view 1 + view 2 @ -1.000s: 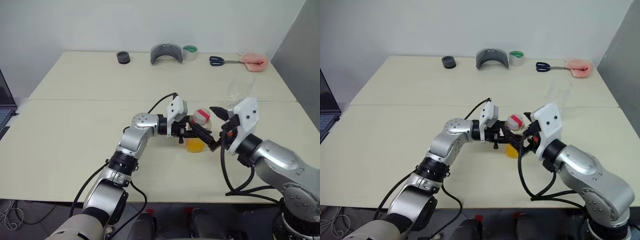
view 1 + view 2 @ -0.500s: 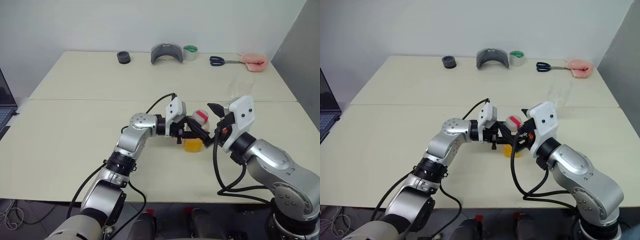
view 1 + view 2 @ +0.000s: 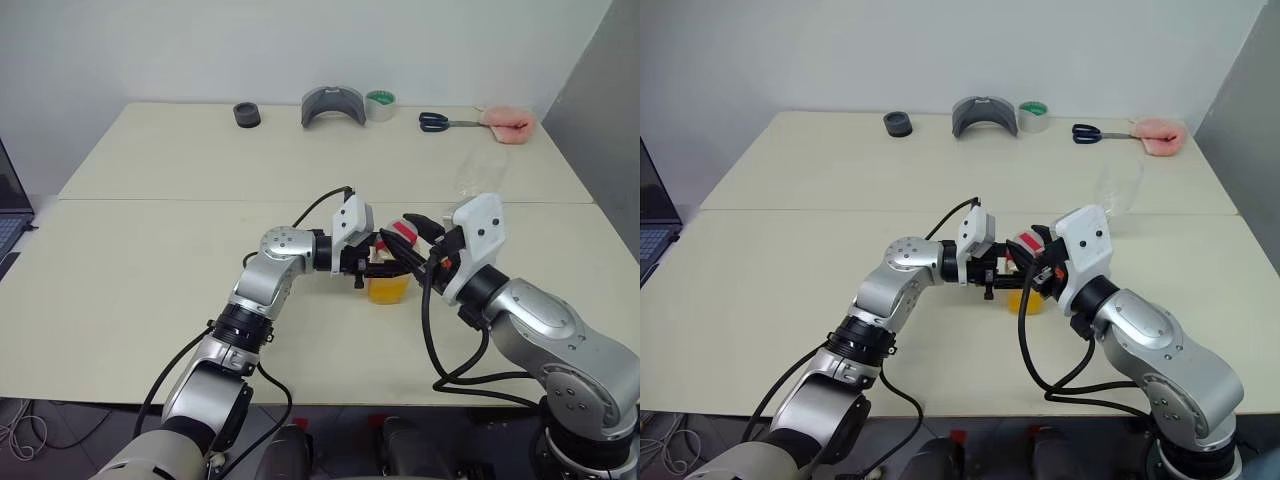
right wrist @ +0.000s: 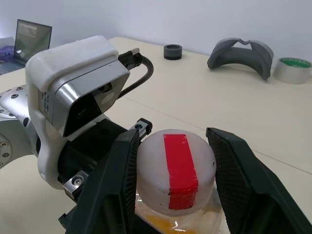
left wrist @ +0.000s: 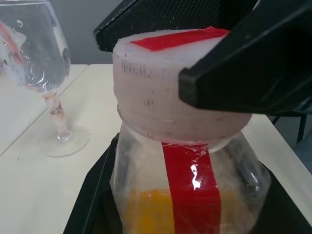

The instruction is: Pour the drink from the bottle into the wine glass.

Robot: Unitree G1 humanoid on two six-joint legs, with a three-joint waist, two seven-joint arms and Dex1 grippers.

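A small clear bottle (image 3: 389, 280) stands upright at the table's middle, with orange drink (image 5: 146, 210) in its lower part. Its white cap (image 4: 175, 158) carries a red tape strip. My left gripper (image 3: 392, 272) reaches in from the left and is shut on the bottle's body. Coming from the right, my right gripper (image 4: 175, 163) has one black finger against each side of the cap. The empty wine glass (image 3: 478, 175) stands upright behind and to the right of the bottle, apart from both grippers; its stem and foot show as wine glass (image 5: 48, 78).
Along the table's far edge lie a black roll (image 3: 247, 114), a grey curved piece (image 3: 333, 105), a tape roll (image 3: 379, 104), scissors (image 3: 440, 122) and a pink object (image 3: 505, 123). A laptop (image 3: 8, 215) sits at the far left.
My right gripper has moved left to the bottle's top and its fingers have come together around the cap. The left gripper and the bottle have stayed put.
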